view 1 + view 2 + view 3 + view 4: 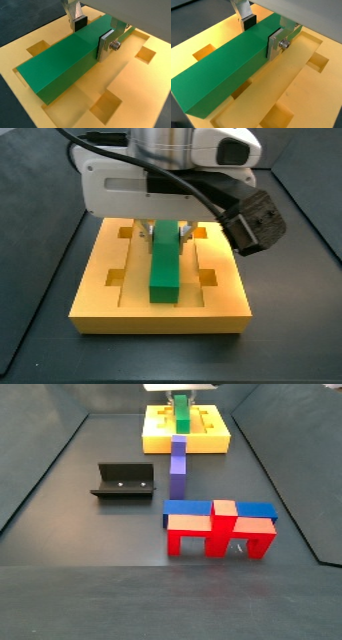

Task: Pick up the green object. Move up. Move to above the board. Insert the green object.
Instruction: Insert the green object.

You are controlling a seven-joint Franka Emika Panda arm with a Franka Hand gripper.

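The green object (63, 62) is a long green bar held lengthwise above the middle of the orange-yellow board (137, 82). It shows in both wrist views (224, 72) and both side views (163, 263) (181, 414). My gripper (93, 36) straddles the bar near its far end. One dark pad (80, 22) sits against its far side and one silver finger (105, 45) against its near side, so the jaws are shut on it. The gripper also shows in the other views (262, 34) (170, 228) (181, 396). The bar does not rest on the groove floor.
Square recesses (107, 106) flank the groove on the board (94, 298). In a side view, a purple bar (178, 464) lies in front of the board (214, 439). The dark fixture (123, 481) and a red and blue block structure (221, 524) stand nearer.
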